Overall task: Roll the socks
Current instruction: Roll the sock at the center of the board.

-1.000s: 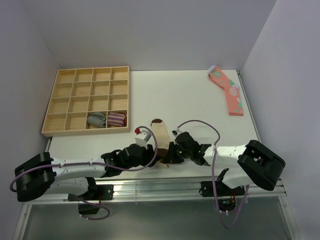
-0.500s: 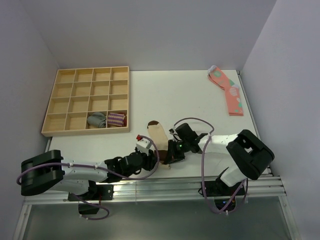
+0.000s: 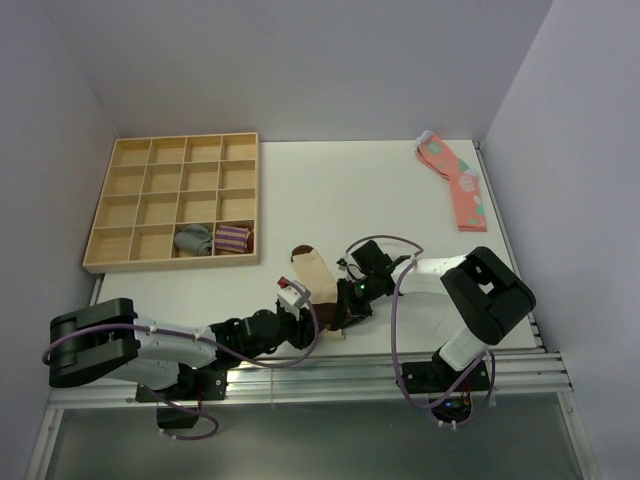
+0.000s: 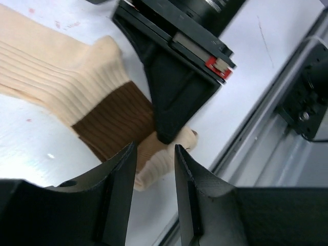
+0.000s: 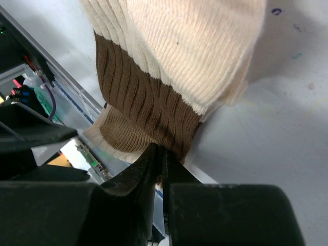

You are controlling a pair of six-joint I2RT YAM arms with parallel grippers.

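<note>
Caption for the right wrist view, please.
Right fingers pinched shut on the brown cuff of the beige socks, lying on the white table.

The socks point(image 5: 174, 61) are soft ribbed knit cloth, cream with a brown ribbed cuff, kinda fuzzy up close. My left fingers point(image 4: 113, 197) are matt black plastic with a faint grain, and the table point(image 4: 31, 148) is smooth white with a few scuffs. The rail point(image 4: 259, 154) at its edge looks like dull grey metal, the tray point(image 3: 170, 263) pale bare wood.
</note>
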